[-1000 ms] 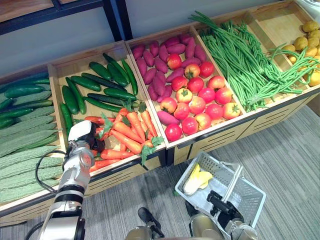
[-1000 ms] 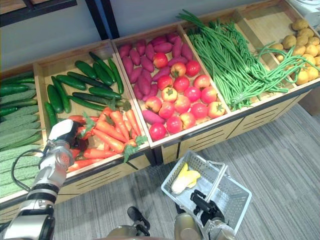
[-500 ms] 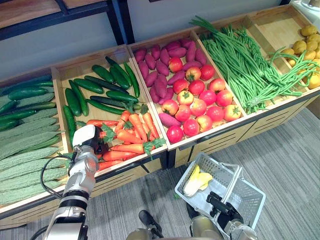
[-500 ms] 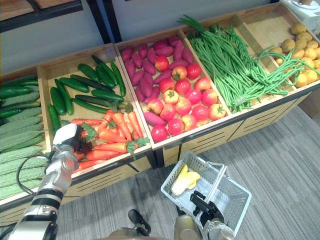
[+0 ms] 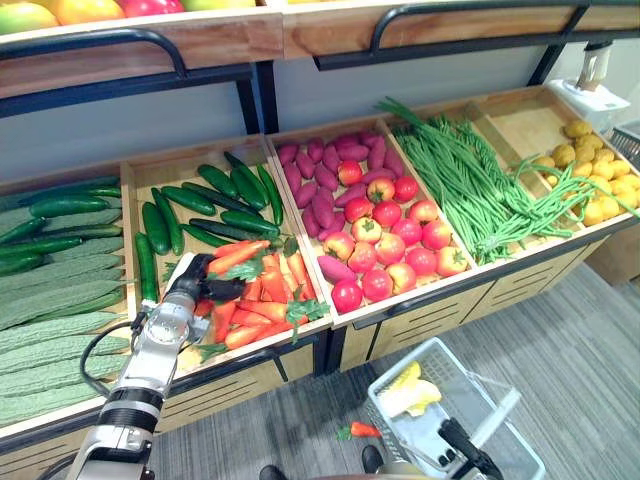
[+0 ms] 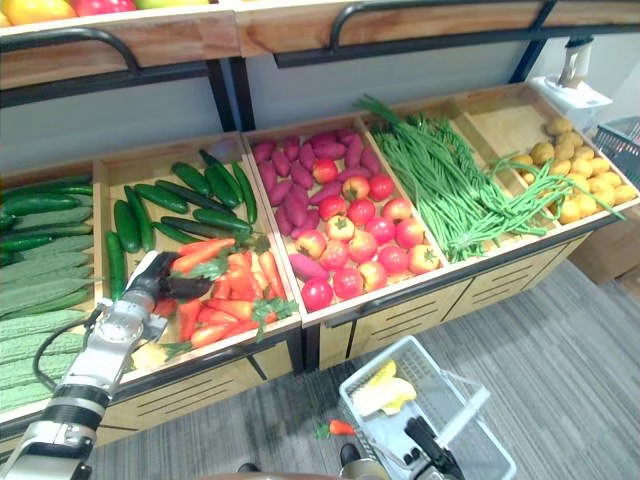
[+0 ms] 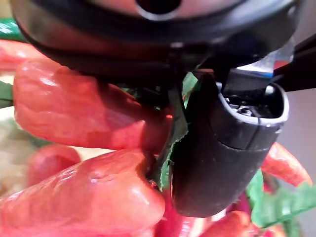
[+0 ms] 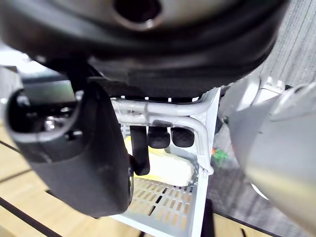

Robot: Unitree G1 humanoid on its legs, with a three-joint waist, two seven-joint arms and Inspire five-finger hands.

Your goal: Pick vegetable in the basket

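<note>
L hand point(image 5: 197, 283) is in the wooden bin point(image 5: 262, 345) shared w/ cucumbers point(image 5: 190, 200). Its fingers and thumb are clamped on the leafy tops of carrots at the top of the pile, w/ a leaf pinched in against the thumb. Judge the carrot light, stiff, smooth-skinned, prob. slick. You want the hold mid-body, not on the floppy green top. R hand point(image 8: 74, 158) has its fingers curled round the handle point(image 8: 168, 121) of the basket point(image 5: 497, 432), low by the floor. Yellow veg point(image 5: 405, 392) lies inside, and a loose carrot point(image 5: 362, 430) is on the floor just beside. No legible labels or print.
</note>
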